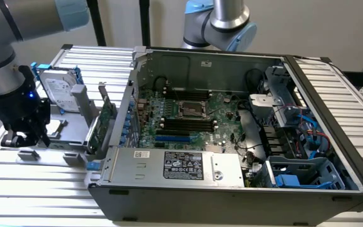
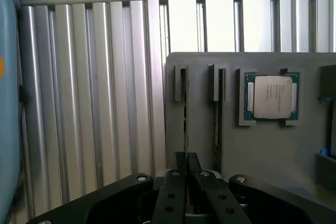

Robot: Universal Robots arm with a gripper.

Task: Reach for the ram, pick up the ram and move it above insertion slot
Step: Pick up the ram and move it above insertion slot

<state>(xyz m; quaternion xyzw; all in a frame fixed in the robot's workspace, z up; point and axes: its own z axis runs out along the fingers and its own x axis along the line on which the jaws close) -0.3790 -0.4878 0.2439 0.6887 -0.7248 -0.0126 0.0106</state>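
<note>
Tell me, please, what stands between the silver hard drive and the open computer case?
In the exterior view, the green expansion card stands upright between the hard drive and the computer case.

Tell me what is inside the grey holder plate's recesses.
A silver processor chip sits in the square recess of the grey holder plate. Two narrow slots lie beside it, contents unclear; the hand covers their near ends.

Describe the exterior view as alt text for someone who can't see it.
A robot arm's gripper hangs over a grey parts holder on a slatted metal table, at the exterior view's left of an open computer case. The holder carries a silver hard drive and a green expansion card; the case's motherboard lies exposed.
</note>
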